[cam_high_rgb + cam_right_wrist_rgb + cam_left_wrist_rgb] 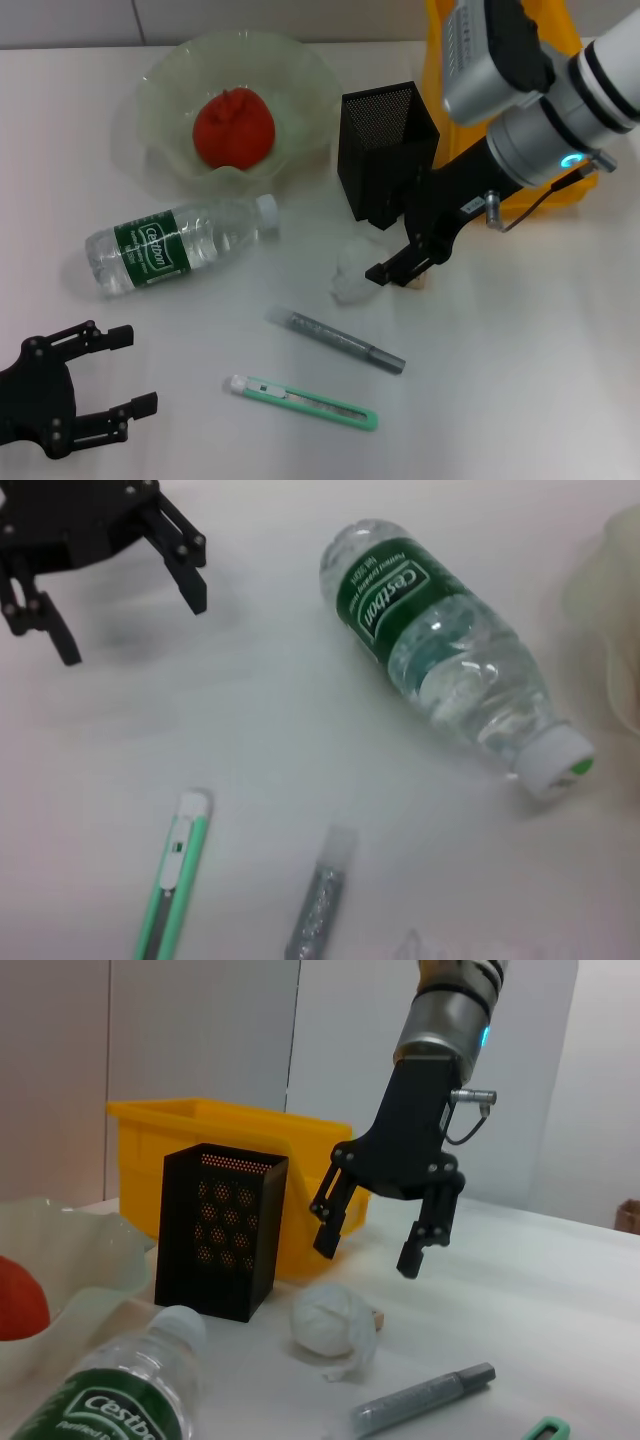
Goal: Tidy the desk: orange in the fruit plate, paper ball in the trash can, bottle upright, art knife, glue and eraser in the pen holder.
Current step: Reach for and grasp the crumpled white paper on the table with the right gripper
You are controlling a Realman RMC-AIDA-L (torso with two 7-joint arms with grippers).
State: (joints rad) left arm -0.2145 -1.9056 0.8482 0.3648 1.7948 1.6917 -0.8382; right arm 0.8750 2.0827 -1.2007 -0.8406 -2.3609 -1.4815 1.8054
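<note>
While the left gripper (120,385) idles released near-left, the right gripper (385,1230) hovers, fingers spread, above the crumpled white paper ball (356,272), poised to grasp.

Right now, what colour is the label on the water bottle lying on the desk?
Dark green with white lettering on the water bottle; the right wrist view shows it best.

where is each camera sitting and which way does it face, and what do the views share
Head view: high on the robot, facing down at the desk; the open left tool is low on the robot's left, the open right tool beside the paper ball.
Left wrist view: low over the desk, facing the pen holder, the yellow bin and the right tool.
Right wrist view: above the desk, facing the lying bottle, the art knife and the left tool.
Shared: each wrist view shows the other arm's tool; all show the bottle.
</note>
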